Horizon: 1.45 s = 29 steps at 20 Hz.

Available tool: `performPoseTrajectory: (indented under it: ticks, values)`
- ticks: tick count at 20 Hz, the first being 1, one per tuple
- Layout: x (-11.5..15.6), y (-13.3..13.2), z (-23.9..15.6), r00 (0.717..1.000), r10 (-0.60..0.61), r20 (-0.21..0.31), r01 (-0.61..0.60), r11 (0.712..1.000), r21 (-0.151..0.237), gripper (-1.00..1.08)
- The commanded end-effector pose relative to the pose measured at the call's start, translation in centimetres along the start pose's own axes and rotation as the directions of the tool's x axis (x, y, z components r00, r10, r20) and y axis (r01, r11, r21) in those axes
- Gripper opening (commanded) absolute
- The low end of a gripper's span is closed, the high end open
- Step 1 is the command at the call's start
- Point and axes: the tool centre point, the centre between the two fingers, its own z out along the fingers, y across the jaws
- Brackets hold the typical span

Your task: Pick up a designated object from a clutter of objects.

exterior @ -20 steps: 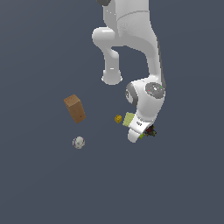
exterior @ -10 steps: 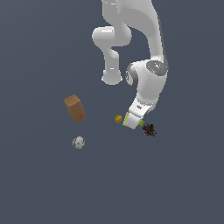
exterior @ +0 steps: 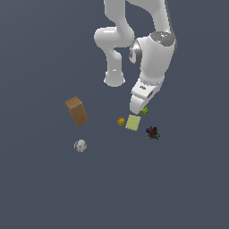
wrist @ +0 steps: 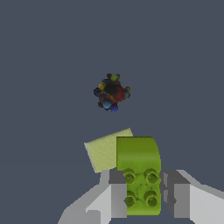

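Dark grey counter [exterior: 40, 188] carries scattered clutter: a brown box [exterior: 76, 111], a whitish ball [exterior: 80, 145], a yellow-orange block [exterior: 120, 121], a pale green square [exterior: 133, 122] and a dark multicoloured lump [exterior: 152, 132]. In the wrist view the tool [wrist: 143, 199] pinches the lime block [wrist: 140, 175] between its fingers [wrist: 117, 194], above the square's edge, with the lump beyond

Lime-green block [exterior: 144, 110] at end effector [exterior: 139, 106].
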Motion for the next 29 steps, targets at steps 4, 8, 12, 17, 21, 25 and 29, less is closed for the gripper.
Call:
performPoseTrajectory:
  ticks: [4,8,12,17,21,25,29]
  values:
    - [-1.6,-1.5,-4.3,1.0,-0.001,0.002,0.001,1.0,0.005,-1.0]
    - [-2.8,-2.6,-7.5,1.0,-0.001,0.003,0.001,1.0,0.008,-1.0]
    - [-3.8,-3.6,-10.4,1.0,-0.001,0.005,0.001,1.0,0.01,-1.0]
    - [-4.9,-4.4,-13.4,1.0,-0.001,0.007,0.001,1.0,0.012,-1.0]
    - [-5.4,-4.9,-15.1,1.0,-0.001,0.009,0.001,1.0,0.013,-1.0]
    - [-5.7,-5.1,-16.0,1.0,-0.001,0.01,0.0,1.0,0.013,-1.0]
    - [-5.7,-5.2,-16.3,1.0,0.0,0.01,0.0,1.0,0.013,-1.0]
